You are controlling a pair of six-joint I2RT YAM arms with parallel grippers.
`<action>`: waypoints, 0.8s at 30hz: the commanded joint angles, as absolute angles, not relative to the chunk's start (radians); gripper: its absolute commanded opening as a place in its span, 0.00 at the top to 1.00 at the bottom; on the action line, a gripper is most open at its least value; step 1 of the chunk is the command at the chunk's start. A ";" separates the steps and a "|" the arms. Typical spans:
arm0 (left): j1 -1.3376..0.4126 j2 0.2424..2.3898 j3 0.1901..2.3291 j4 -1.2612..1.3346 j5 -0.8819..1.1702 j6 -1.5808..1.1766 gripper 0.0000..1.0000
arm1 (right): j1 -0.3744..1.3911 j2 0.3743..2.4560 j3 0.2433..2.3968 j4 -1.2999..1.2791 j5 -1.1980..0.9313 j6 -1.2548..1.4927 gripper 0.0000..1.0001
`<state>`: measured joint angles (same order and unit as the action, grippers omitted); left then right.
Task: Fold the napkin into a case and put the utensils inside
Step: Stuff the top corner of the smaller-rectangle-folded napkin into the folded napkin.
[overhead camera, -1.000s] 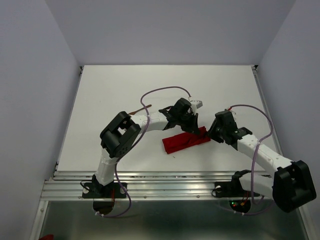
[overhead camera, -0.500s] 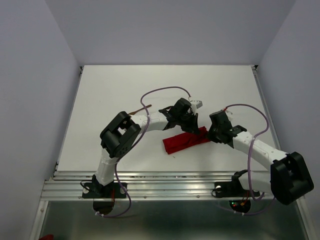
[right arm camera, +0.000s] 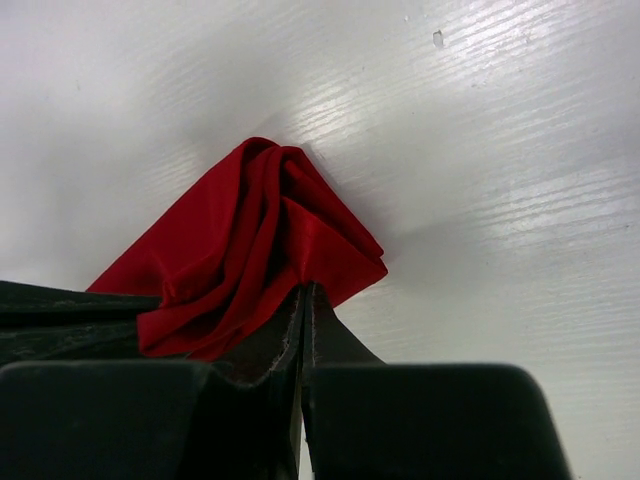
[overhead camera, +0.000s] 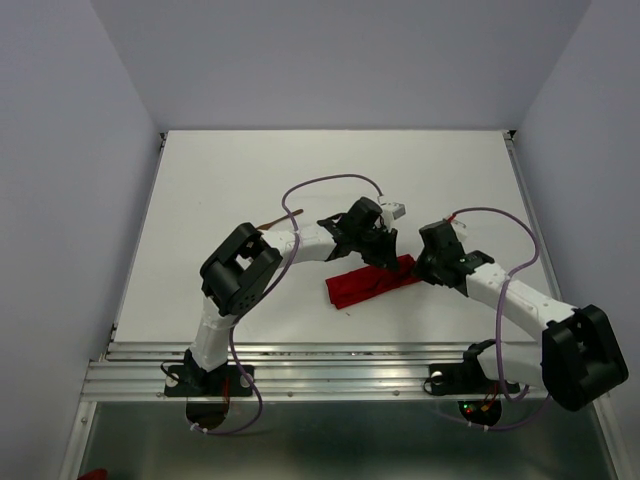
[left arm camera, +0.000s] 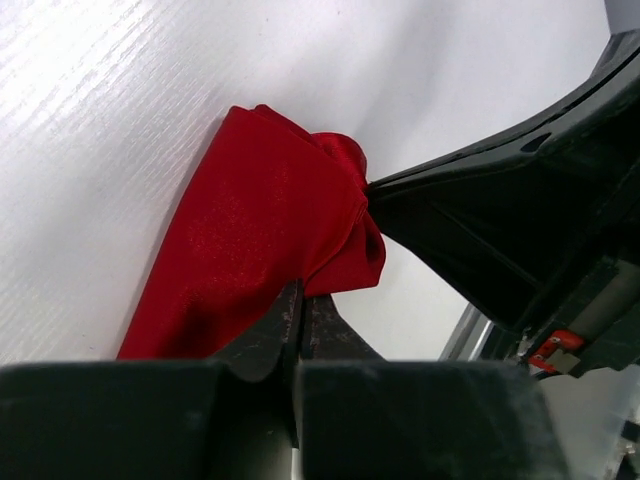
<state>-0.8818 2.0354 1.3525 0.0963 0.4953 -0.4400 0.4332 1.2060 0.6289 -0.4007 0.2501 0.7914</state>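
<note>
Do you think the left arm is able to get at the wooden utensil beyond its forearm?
Probably not yet: the left arm has its jaws shut on the red napkin. The wooden utensil lies on the table beside that arm, so releasing first should free the way.

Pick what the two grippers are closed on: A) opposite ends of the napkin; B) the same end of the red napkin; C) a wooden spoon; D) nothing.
B: the left gripper and right gripper each pinch bunched cloth at one end of the napkin, beside each other.
</note>
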 commanded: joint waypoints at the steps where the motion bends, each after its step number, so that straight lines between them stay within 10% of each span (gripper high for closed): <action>1: -0.879 1.997 1.332 0.089 0.491 -0.393 0.75 | 0.437 1.183 0.640 -0.360 0.256 0.804 0.99; 6: -0.871 1.931 1.318 0.083 0.480 -0.370 0.37 | 0.437 1.181 0.635 -0.360 0.256 0.807 0.99; 13: -0.831 1.878 1.289 0.112 0.546 -0.380 0.32 | 0.437 1.177 0.640 -0.364 0.259 0.804 0.99; 17: -0.805 1.841 1.249 0.190 0.574 -0.422 0.49 | 0.437 1.174 0.637 -0.367 0.261 0.805 0.99; 20: -0.802 1.828 1.226 0.254 0.575 -0.474 0.98 | 0.437 1.170 0.634 -0.368 0.264 0.810 0.99; 24: -0.804 1.900 1.267 0.285 0.615 -0.521 1.00 | 0.437 1.172 0.638 -0.368 0.270 0.818 0.99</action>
<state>-0.7963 1.8870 1.2392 0.1982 0.5560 -0.4667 0.4332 1.1965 0.6277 -0.3920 0.2474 0.8017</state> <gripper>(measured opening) 0.020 0.015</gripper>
